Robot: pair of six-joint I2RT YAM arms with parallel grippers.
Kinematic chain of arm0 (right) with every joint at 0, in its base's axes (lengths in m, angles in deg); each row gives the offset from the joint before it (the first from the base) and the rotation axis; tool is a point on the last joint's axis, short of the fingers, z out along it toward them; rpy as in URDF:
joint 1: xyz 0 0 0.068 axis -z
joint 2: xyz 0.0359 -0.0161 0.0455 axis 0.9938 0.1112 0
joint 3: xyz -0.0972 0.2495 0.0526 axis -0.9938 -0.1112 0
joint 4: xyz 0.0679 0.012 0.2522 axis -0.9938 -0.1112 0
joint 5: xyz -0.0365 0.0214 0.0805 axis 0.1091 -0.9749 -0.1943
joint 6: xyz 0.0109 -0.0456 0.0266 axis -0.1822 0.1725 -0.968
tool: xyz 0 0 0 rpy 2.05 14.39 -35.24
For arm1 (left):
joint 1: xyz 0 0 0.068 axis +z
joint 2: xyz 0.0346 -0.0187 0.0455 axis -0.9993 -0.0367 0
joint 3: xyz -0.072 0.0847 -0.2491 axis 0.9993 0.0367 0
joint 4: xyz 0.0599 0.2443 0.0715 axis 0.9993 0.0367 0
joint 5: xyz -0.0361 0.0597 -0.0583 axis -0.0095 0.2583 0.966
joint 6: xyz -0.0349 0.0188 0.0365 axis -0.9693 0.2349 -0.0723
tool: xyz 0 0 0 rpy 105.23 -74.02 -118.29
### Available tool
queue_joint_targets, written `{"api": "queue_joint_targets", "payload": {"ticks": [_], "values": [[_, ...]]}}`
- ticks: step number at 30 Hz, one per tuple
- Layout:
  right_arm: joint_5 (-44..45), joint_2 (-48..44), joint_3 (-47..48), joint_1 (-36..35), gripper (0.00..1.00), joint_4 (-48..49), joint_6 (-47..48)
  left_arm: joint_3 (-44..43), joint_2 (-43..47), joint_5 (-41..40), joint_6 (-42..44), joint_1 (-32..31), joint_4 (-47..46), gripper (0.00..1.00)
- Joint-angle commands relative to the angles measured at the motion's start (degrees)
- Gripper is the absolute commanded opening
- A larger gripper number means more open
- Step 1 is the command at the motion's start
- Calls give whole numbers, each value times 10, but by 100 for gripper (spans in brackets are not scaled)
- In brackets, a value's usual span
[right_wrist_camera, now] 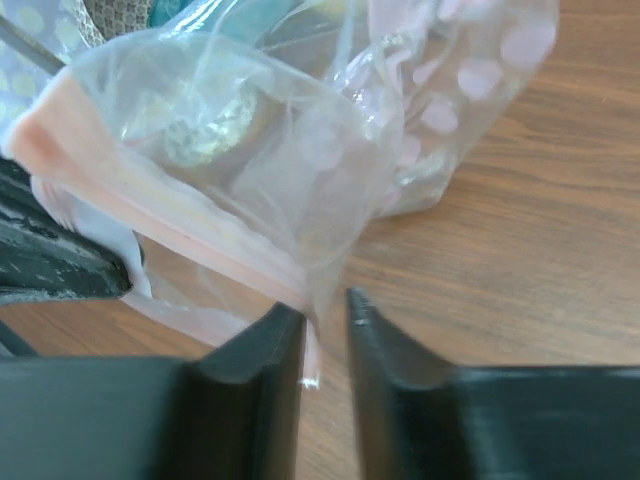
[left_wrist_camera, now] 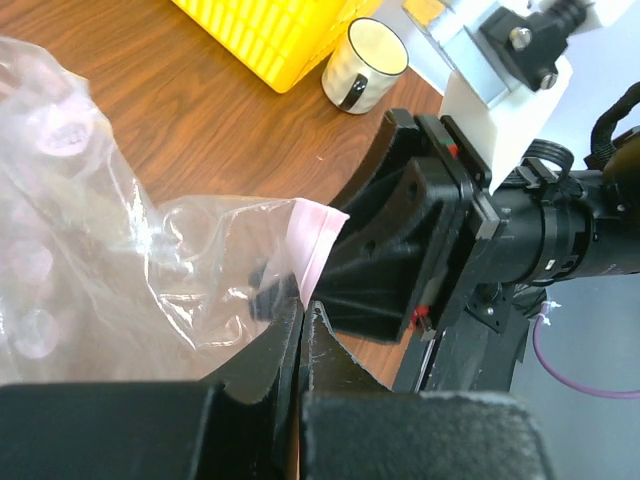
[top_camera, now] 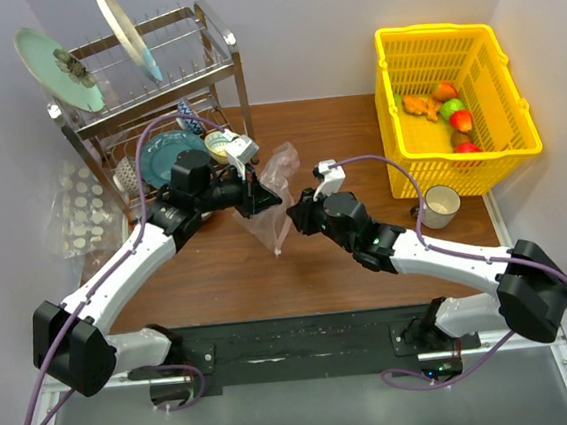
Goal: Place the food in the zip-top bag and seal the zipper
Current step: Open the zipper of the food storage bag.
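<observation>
Above the table [top_camera: 219,274], I had left gripper [left_wrist_camera: 303,318] clamped on zip-top bag [right_wrist_camera: 300,130], right gripper [right_wrist_camera: 325,312] apart around zipper [right_wrist_camera: 190,225], food [top_camera: 451,109] unbagged in basket [top_camera: 435,29].

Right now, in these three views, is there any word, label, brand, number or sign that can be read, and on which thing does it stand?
No text can be read in any view.
zip-top bag: clear plastic with a pink strip, no lettering.
yellow basket: no label shows.
white mug: plain, no print shows.
green plate: a dark centre motif only, no words.
</observation>
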Motion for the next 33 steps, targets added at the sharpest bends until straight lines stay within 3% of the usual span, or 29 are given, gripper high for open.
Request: {"api": "queue_joint_targets", "payload": {"ticks": [1,4,7,8,9,11,12,14,20,27,33], "values": [[17,-20,17,-3,13,25,6,-8,15,0,-12,5,-24,0],[0,-27,22,-3,0,25,18,-8,15,-4,-10,5,-22,0],[-13,-37,33,-3,0,11,17,-10,16,-36,-2,5,-13,0],[-16,-39,36,-3,0,6,15,-11,18,-49,0,5,-2,5],[-19,-41,47,-3,0,-6,8,-11,22,-57,2,5,0,23],[-19,-40,63,-3,0,-38,-2,-7,30,-67,8,4,-3,40],[-18,-37,86,-4,0,-53,-12,-3,40,-71,12,3,-7,54],[-18,-26,114,-3,0,-98,-24,5,50,-87,17,2,-15,60],[-27,1,199,-3,2,-173,-75,27,111,-137,43,-17,-38,56],[-46,-6,196,-3,2,-166,-91,34,140,-220,87,-60,-26,41],[-64,-9,196,-3,2,-166,-100,29,132,-229,100,-74,-20,34]]}}
